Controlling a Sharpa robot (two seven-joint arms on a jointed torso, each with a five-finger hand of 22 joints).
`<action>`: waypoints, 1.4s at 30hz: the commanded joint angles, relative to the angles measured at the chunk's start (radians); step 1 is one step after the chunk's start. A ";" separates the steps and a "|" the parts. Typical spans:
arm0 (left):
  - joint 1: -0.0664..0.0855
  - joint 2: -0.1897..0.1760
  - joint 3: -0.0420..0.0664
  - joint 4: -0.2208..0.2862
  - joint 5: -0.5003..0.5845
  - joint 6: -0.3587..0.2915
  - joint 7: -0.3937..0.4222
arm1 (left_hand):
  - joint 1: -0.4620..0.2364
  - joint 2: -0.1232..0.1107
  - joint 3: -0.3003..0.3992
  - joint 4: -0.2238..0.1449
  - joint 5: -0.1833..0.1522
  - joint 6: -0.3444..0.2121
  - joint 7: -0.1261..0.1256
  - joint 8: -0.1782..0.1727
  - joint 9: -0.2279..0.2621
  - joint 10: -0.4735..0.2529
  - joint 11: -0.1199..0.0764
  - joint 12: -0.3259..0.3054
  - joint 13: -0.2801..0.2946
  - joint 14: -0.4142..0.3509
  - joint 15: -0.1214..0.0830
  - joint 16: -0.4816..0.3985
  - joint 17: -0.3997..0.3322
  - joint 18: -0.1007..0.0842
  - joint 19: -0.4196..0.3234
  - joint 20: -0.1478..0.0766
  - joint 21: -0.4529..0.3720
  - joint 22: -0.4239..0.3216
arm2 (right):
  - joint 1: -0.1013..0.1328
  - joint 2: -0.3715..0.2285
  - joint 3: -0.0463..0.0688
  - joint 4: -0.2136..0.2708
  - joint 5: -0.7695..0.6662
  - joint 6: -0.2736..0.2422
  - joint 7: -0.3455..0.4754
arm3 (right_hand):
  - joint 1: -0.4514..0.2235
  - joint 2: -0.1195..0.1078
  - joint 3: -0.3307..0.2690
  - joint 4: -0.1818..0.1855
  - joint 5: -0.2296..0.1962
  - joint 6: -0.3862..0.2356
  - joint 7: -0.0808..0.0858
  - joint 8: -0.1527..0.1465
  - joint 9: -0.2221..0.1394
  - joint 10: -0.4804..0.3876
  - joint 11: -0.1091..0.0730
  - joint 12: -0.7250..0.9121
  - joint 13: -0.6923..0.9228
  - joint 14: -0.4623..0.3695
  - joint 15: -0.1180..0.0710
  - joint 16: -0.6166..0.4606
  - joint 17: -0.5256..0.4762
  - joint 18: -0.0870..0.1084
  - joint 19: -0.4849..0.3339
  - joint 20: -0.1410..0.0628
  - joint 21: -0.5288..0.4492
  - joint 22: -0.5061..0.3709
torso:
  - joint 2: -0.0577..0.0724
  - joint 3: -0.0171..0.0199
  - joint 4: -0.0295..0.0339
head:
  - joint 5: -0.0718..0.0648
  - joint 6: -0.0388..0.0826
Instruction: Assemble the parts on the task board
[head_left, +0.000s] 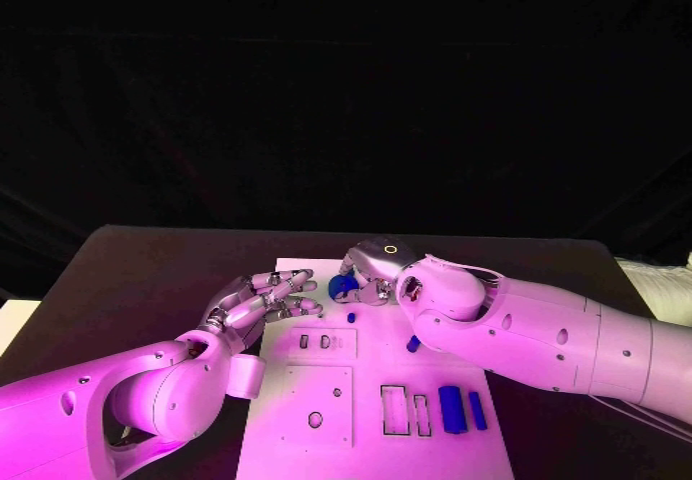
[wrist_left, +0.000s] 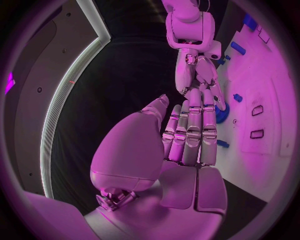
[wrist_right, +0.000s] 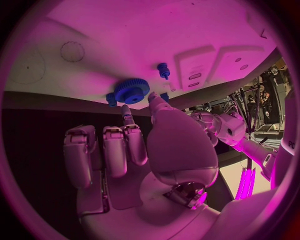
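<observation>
The white task board (head_left: 361, 450) lies in the middle of the black table. A blue gear (head_left: 343, 288) lies flat near the board's far edge. My right hand (head_left: 372, 275) is just right of it. In the right wrist view, one fingertip (wrist_right: 127, 111) and the thumb tip reach the same near rim of the gear (wrist_right: 131, 90), and nothing is lifted. My left hand (head_left: 267, 300) hovers at the board's far left corner with its fingers stretched out and nothing in them. The left wrist view shows the gear (wrist_left: 223, 107) beyond that hand (wrist_left: 187, 135).
A small blue peg (head_left: 351, 317) stands nearer me than the gear. A short blue piece (head_left: 414, 343) lies by my right forearm. Two blue bars (head_left: 451, 408) lie beside two rectangular slots (head_left: 395, 410). My right forearm crosses the board's right side.
</observation>
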 joint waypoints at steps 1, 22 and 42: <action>0.001 0.002 0.000 0.001 0.000 0.025 0.000 | -0.003 -0.006 0.000 -0.006 -0.006 -0.008 -0.001 -0.004 -0.001 -0.010 0.001 -0.006 -0.001 -0.008 0.002 -0.007 0.002 0.010 -0.004 0.000 -0.005 -0.001 | -0.001 0.003 0.000 -0.003 0.001 0.060 -0.019 | -0.119 -0.001 -0.031 0.027 0.039 -0.016 0.006 -0.001 0.001 0.068 0.010 -0.001 0.191 0.089 0.012 0.005 0.182 -0.014 0.105 0.009 0.002 0.263 | 0.000 -0.0002 0.0009 | 0.001 0.000; 0.001 -0.001 0.000 0.001 0.000 0.032 -0.007 | -0.015 -0.005 -0.002 -0.003 -0.006 -0.011 0.001 -0.004 -0.001 -0.014 0.003 -0.006 -0.001 -0.010 0.004 -0.009 0.005 0.009 -0.006 0.002 -0.006 -0.003 | -0.010 -0.029 0.000 0.011 0.059 -0.061 -0.001 | -0.148 0.102 -0.102 0.016 0.220 -0.002 0.002 0.003 0.006 0.069 0.008 0.003 0.198 0.092 0.011 0.013 0.199 -0.014 0.105 0.010 0.002 0.263 | -0.001 0.0018 -0.0018 | -0.002 0.004; 0.001 -0.007 0.000 -0.009 0.000 0.040 0.002 | -0.017 -0.002 0.000 -0.005 -0.005 -0.013 0.001 -0.003 -0.001 -0.018 0.004 -0.006 -0.001 -0.016 0.006 -0.014 0.006 0.009 -0.010 0.004 -0.009 -0.005 | -0.012 -0.388 0.036 0.186 0.640 -0.172 0.413 | 0.148 0.045 -0.073 -0.114 0.126 -0.005 0.006 0.004 0.005 0.050 0.011 -0.041 0.178 0.083 0.013 -0.006 0.159 -0.014 0.105 0.012 0.002 0.263 | -0.007 0.0118 -0.0198 | -0.004 0.026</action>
